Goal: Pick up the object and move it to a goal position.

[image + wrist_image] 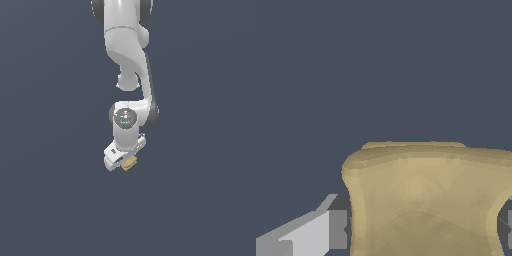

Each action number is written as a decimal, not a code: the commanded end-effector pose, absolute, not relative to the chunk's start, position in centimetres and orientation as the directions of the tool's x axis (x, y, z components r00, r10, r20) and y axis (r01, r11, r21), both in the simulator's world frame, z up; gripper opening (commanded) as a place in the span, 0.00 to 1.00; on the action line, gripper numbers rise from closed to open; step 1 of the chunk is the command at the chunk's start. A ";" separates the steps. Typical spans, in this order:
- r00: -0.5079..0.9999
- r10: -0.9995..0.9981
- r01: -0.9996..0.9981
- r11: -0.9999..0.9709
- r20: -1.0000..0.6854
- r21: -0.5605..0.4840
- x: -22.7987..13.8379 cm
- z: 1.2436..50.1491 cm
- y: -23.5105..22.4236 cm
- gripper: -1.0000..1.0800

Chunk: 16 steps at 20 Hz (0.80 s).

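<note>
Dark slate-blue background is filling both views, flat and featureless, and we are working against it with nothing else to guide us. Our end effector (123, 161) is pointing downward at the bottom of the white arm (127, 60), and the block (129, 163) is sitting right under it, peeking out on the exterior view's right of the white body. In the wrist view the tan block (426, 200) is looming large between the grey fingers (337, 229), with its curved, dished face toward the camera; one finger is showing on each side, touching or nearly touching its flanks. We are judging the fingers to be pinching the block, though the contact itself is partly cut off by the frame edge.

To do this step well, we are wanting firm pressure on the flanks rather than the curved face, so the piece is not rotating in the grip, and a slow, level travel toward the goal. We are seeing no goal marker in either view.

Around us the counter and the room are reading as one even tone: no edge, shadow or other item is showing.
</note>
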<state>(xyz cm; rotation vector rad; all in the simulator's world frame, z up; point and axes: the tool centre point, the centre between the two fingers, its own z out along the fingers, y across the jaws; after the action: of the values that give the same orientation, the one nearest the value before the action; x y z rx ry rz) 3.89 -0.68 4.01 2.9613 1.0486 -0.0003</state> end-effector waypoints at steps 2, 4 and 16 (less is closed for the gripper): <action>0.777 0.630 0.630 -0.777 0.000 0.000 3.9 4.0 -0.7 0.00; 0.777 0.630 0.630 -0.777 0.000 0.000 3.9 4.0 -0.7 0.00; 0.777 0.629 0.629 -0.777 0.000 0.001 3.3 4.8 -0.5 0.00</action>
<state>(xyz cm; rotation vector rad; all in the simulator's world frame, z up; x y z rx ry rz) 3.49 -0.59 4.49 2.9613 1.0487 -0.0007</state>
